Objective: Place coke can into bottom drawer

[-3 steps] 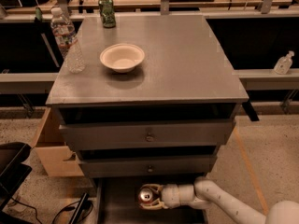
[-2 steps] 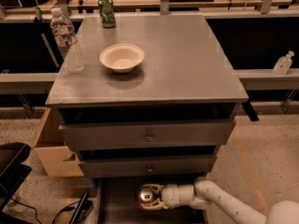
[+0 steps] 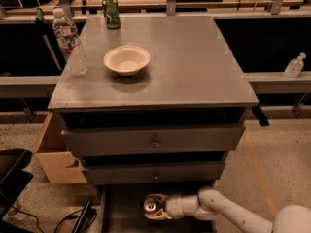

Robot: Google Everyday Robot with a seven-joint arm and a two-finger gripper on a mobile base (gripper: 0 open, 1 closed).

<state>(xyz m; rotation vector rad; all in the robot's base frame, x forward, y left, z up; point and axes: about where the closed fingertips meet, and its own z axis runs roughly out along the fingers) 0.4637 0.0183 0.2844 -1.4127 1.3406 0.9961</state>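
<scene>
A white bowl (image 3: 127, 59) sits on the grey cabinet top (image 3: 194, 67). Just left of it stands a clear water bottle (image 3: 70, 42), and a green can (image 3: 111, 12) stands near the back edge. A cardboard box (image 3: 53, 157) sits on the floor left of the cabinet.

Pincer (image 3: 152, 208), coke can (image 3: 150, 205) over bottom drawer (image 3: 122, 213)

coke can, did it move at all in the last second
It moved a little. The pincer still holds the coke can over the open bottom drawer, slightly lower. The bowl, green can and bottle stand on the cabinet top as before.
</scene>
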